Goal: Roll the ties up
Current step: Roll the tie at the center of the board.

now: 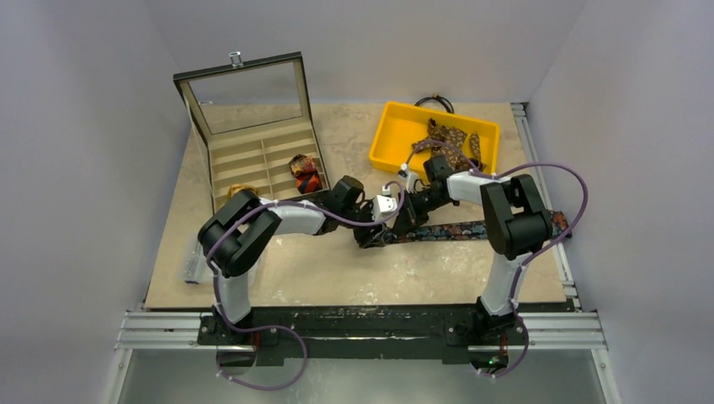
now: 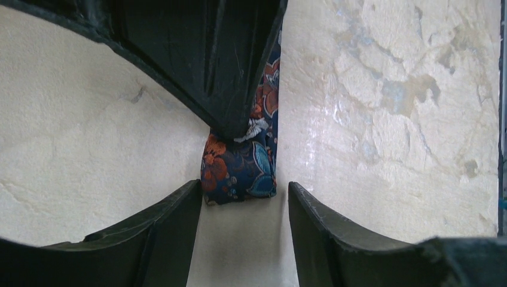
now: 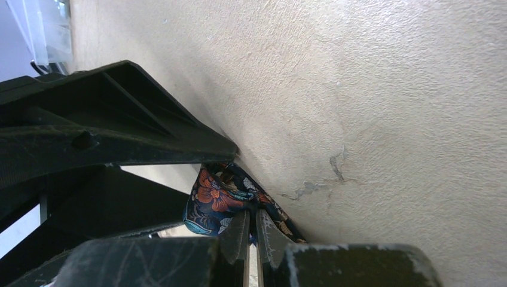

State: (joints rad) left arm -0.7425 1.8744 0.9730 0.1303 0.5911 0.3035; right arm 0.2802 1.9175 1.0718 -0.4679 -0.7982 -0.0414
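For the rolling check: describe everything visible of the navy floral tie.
The navy floral tie is woven-looking fabric, dark blue with orange flowers and teal leaves. It lies flat across the table, stretching rightward, its left end folded over. The shut right pincer pinches that fold; the open left pincer straddles it.

Navy floral tie (image 2: 239, 173), yellow bin (image 1: 394, 133), beige mottled table (image 1: 337, 273).

Both arms bent inward, wrists close together.
Left gripper (image 2: 244, 190) jaws apart; right gripper (image 3: 251, 222) pinched closed on the tie (image 2: 239, 173).
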